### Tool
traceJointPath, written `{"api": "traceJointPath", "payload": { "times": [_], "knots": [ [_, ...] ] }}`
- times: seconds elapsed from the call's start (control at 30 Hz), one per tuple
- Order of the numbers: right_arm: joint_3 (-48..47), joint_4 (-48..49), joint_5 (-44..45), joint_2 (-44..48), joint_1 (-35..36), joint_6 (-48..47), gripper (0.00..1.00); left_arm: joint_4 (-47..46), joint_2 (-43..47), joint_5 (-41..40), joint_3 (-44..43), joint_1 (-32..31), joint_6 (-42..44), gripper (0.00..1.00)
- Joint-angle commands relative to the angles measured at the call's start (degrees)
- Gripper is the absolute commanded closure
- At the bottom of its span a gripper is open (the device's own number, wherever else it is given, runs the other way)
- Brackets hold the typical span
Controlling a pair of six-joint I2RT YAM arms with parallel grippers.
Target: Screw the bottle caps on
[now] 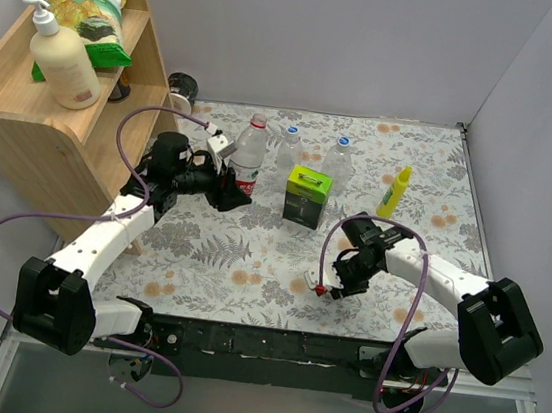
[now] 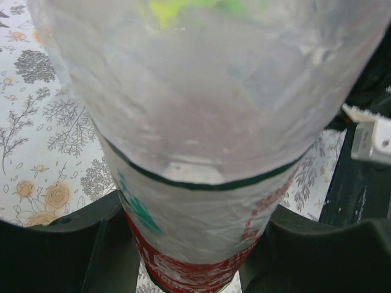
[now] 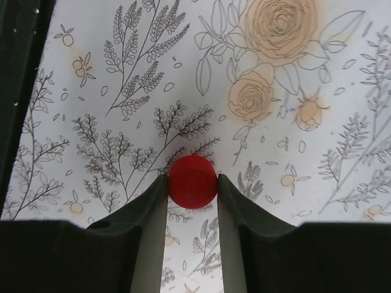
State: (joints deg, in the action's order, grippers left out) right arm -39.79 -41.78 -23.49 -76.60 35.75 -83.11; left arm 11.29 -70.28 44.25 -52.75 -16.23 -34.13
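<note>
My left gripper (image 1: 230, 189) is shut on the clear bottle with the red-and-white label (image 1: 249, 158), which is held up off the table with no cap on its neck. In the left wrist view this bottle (image 2: 195, 201) fills the frame between the two dark fingers (image 2: 61, 250). Two more clear bottles (image 1: 289, 150) (image 1: 339, 159) stand behind, each with a blue cap (image 1: 292, 129) (image 1: 344, 140) on top. My right gripper (image 1: 324, 289) is low over the table's front middle, shut on the red cap (image 3: 193, 181), which also shows in the top view (image 1: 318, 290).
A green-and-black box (image 1: 308, 195) stands mid-table. A slim yellow squeeze bottle (image 1: 394, 191) stands to its right. A wooden shelf (image 1: 36, 107) at the left holds a cream pump bottle (image 1: 64, 60) and a chips bag (image 1: 91, 3). Walls close in the table's sides and back.
</note>
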Motion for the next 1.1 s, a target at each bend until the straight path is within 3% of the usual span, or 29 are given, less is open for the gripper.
{"api": "traceJointPath", "payload": {
  "times": [0.0, 0.1, 0.17, 0.37, 0.5, 0.8, 1.07],
  "knots": [
    [-11.4, -9.3, -3.9, 2.9, 0.3, 7.3, 0.75, 2.2, 0.5, 6.0, 4.2, -1.2, 11.8, 1.00],
    [-23.2, -12.2, -8.2, 4.6, 0.3, 11.1, 0.76, 1.9, 1.6, 5.7, 9.8, -5.6, 20.2, 1.00],
    [-31.9, -15.5, -13.2, 4.8, 0.3, 18.8, 0.77, 1.1, 1.3, 5.1, 12.8, -10.3, 24.5, 1.00],
    [-46.6, -16.1, -18.2, 1.1, 0.3, 29.7, 0.77, -10.9, 0.2, 3.1, 19.3, -18.7, 23.5, 1.00],
    [-54.8, -21.1, -20.5, -2.1, 1.1, 28.1, 0.77, -17.4, -0.7, 2.8, 22.0, -20.9, 23.1, 1.00],
    [-57.2, -29.8, -18.7, -4.5, 8.2, 20.8, 0.78, -19.2, -1.1, 3.5, 22.7, -21.5, 23.5, 1.00],
    [-53.6, -24.2, -14.0, -2.9, 9.4, 24.0, 0.78, -21.7, 0.6, 2.8, 24.4, -21.5, 22.2, 1.00]
  ]
}}
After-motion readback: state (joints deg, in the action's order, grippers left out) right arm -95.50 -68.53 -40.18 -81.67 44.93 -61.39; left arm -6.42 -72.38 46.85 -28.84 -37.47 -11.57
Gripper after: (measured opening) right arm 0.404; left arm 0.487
